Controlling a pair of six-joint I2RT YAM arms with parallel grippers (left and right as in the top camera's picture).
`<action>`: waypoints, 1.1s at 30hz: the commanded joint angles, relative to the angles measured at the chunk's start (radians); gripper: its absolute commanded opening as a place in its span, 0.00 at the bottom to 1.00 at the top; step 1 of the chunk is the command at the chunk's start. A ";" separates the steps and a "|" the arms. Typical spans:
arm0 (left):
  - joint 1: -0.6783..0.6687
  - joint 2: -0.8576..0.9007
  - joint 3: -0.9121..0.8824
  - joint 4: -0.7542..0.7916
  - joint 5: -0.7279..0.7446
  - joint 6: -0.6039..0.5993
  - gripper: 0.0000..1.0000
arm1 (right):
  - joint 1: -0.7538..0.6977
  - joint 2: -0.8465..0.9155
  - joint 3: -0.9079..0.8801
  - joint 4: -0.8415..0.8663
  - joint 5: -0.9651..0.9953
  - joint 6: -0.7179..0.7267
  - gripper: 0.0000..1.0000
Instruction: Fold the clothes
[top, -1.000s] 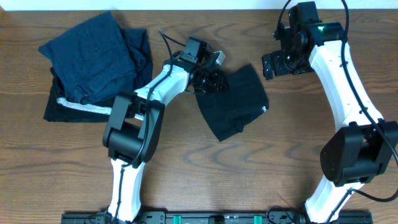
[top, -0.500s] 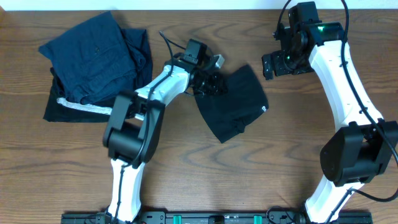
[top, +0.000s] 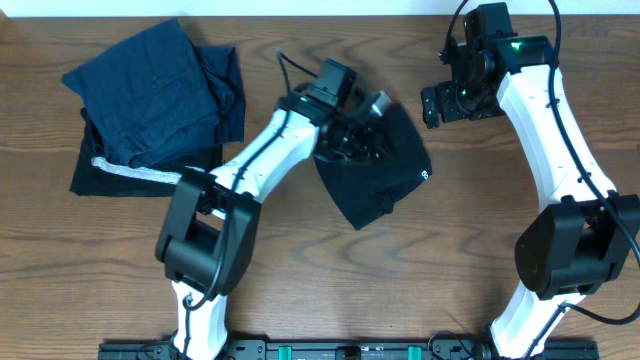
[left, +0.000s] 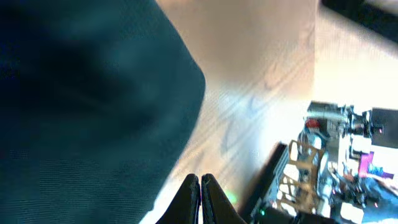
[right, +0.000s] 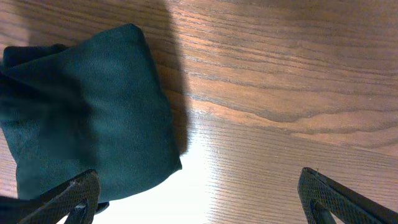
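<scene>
Clothes (top: 392, 172) beneath left gripper (left: 200, 186), jaws together; right gripper (right: 198, 190) wide, empty.

The top (top: 395, 180), beneath the jaws of the left gripper (left: 200, 193), was seen as plain black, marked by a small white logo (top: 423, 176). The table (top: 300, 280) was wood-grained brown.

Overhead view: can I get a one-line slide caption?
Left gripper, shut, sits over the black top mid-table; right gripper waits open, clear of it; navy garments piled at far left.
</scene>
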 joint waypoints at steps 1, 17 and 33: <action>-0.016 0.024 -0.032 -0.006 0.019 0.006 0.06 | -0.001 -0.006 0.010 -0.001 0.011 -0.011 0.99; -0.021 0.230 -0.066 -0.019 0.062 0.009 0.06 | -0.002 -0.006 0.010 -0.001 0.011 -0.011 0.99; 0.006 0.031 -0.055 -0.021 -0.005 0.010 0.24 | -0.001 -0.006 0.010 -0.001 0.011 -0.011 0.99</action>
